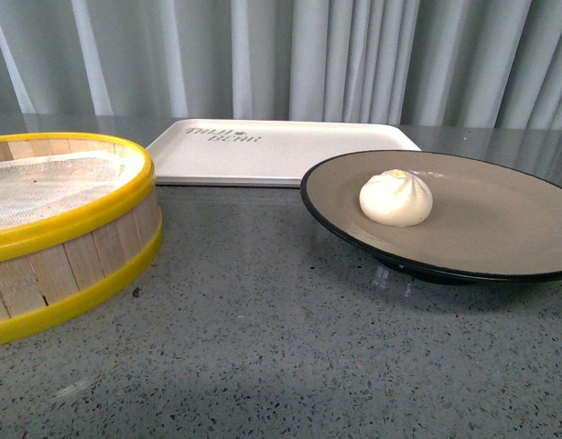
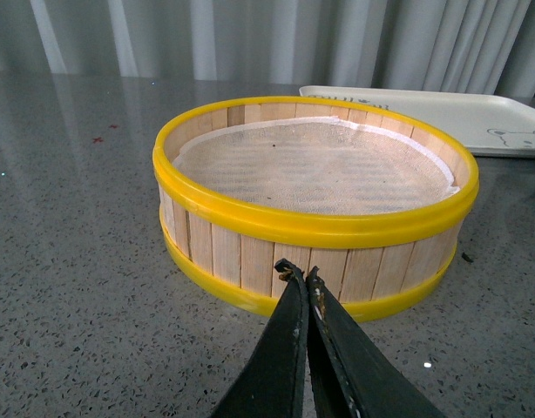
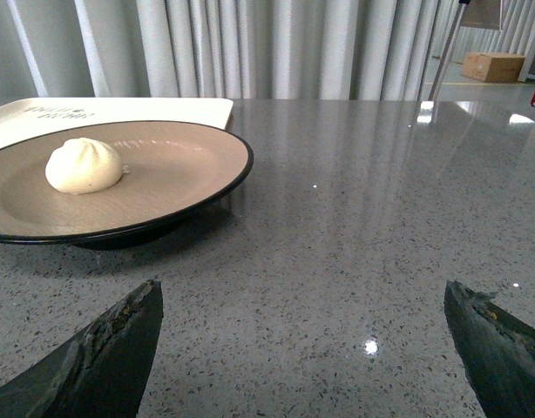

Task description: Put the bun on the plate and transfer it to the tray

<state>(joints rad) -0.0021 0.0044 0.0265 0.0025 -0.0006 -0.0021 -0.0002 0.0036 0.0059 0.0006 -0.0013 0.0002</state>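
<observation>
You have the bun (image 1: 396, 198) resting on the plate (image 1: 501, 240). It sits on the beige inside, off-centre toward the side that faces the steamer basket (image 1: 70, 247), with its pleats and yellow dot up.

The plate itself stands on the grey speckled table (image 1: 263, 347), not on the tray (image 1: 281, 151). The tray lies flat just behind the plate, and from the front view the plate's black rim covers one of the tray's near corners. Its dark lettering is at the end farther from the plate.

The steamer basket stands to the left of the plate with a strip of bare table between them. It is lined with white cloth.

Your right gripper (image 3: 301, 292) is spread wide and grasps nothing. Its two dark fingers (image 3: 111, 353) hang low over the table, short of the plate and not touching it.

Your left gripper (image 2: 301, 274) is clenched, tips pressed together and not closed on anything. It sits off on the basket's side of the plate, just outside the basket's wooden wall.
</observation>
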